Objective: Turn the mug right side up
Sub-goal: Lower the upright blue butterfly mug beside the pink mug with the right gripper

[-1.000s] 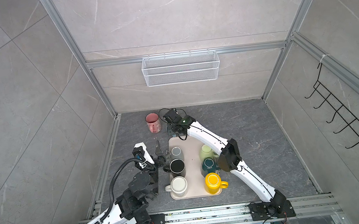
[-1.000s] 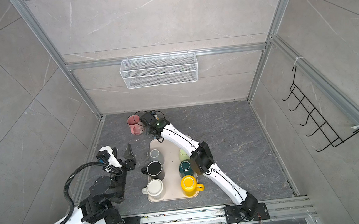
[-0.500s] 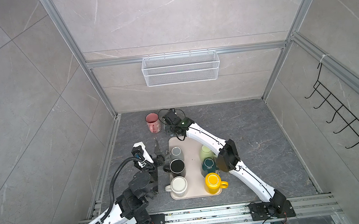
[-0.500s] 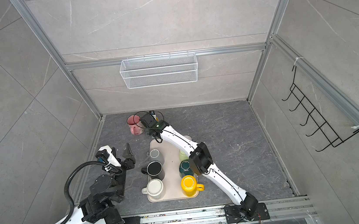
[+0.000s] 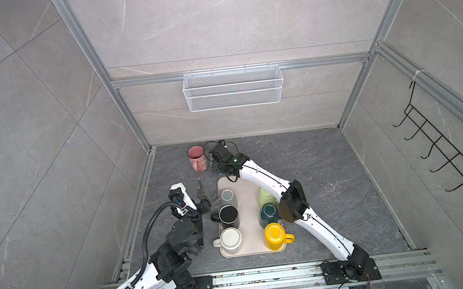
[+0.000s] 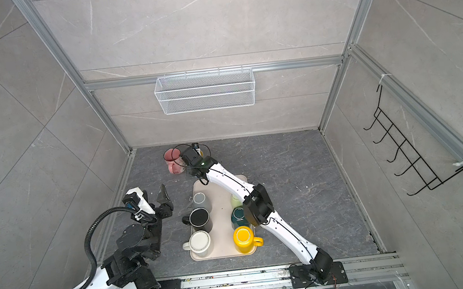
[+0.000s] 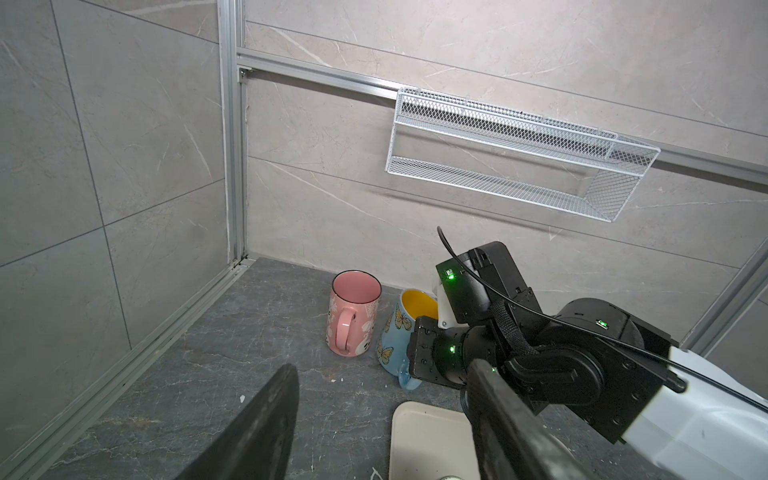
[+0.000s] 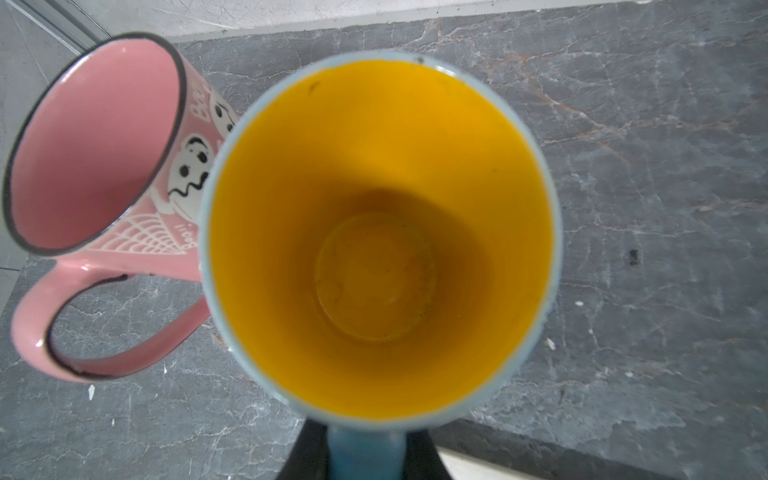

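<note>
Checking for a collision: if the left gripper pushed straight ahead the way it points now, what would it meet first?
Probably the back wall, passing over the blue butterfly mug, held tilted by the right gripper, with the pink mug close beside it. Nothing else stands in between, though height is hard to judge.

Bright, even diffuse light, faint soft shadows, wide-angle distortion at top-view edges, blurry rim on the close-up mug (image 8: 374, 232)
</note>
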`<state>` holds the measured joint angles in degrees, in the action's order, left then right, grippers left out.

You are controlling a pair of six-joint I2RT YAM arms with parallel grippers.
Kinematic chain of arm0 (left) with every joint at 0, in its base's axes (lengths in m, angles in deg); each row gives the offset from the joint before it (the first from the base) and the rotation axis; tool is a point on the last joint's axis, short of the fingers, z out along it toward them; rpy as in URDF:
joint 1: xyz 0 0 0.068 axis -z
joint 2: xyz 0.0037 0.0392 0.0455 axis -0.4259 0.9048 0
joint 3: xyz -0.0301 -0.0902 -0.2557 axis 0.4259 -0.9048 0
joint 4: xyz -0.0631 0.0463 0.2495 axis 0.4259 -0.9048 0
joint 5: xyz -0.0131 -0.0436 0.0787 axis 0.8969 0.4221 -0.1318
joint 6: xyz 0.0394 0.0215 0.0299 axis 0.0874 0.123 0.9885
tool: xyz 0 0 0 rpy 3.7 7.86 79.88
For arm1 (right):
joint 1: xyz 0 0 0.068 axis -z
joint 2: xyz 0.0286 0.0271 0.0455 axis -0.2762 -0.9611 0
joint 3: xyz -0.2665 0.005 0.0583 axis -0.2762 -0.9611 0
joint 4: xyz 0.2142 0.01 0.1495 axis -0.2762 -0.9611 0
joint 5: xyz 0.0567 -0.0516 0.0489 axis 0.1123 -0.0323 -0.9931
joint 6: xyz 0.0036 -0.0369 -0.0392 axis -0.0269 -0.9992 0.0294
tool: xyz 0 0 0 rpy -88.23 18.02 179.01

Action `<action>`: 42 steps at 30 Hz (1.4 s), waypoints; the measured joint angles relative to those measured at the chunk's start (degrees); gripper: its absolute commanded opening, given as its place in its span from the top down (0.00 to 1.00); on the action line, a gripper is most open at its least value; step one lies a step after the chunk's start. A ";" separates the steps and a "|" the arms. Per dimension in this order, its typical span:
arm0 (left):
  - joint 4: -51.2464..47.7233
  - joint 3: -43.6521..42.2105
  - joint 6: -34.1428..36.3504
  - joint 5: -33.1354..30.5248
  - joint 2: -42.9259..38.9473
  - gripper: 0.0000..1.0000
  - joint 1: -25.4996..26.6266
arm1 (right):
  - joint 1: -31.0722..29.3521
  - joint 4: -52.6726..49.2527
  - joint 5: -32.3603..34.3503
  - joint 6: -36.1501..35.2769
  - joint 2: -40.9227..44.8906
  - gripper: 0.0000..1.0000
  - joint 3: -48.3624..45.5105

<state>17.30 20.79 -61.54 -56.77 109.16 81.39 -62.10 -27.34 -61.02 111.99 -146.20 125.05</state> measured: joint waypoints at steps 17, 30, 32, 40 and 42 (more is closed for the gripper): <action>-1.33 -0.57 -1.55 -0.07 -1.62 0.33 -1.22 | 0.00 1.62 -0.13 0.37 -0.13 0.72 0.02; -3.45 -0.66 -3.17 -0.46 -4.04 0.33 -1.60 | -0.11 5.55 -1.31 1.90 -0.13 0.69 0.87; -3.52 -0.66 -3.37 -0.46 -4.42 0.33 -1.60 | -0.11 5.57 -1.73 2.25 -0.13 0.70 0.87; -4.74 -0.74 -4.44 -0.42 -4.90 0.33 -1.86 | -0.07 5.60 -3.48 3.61 -0.13 0.71 0.85; -4.74 -0.74 -4.59 -0.42 -4.87 0.33 -1.86 | -0.04 5.60 -3.65 3.85 -0.13 0.69 0.85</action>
<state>12.55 20.05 -66.13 -57.18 104.28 79.53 -62.14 -21.74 -64.67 115.83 -146.33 125.90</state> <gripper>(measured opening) 0.672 0.292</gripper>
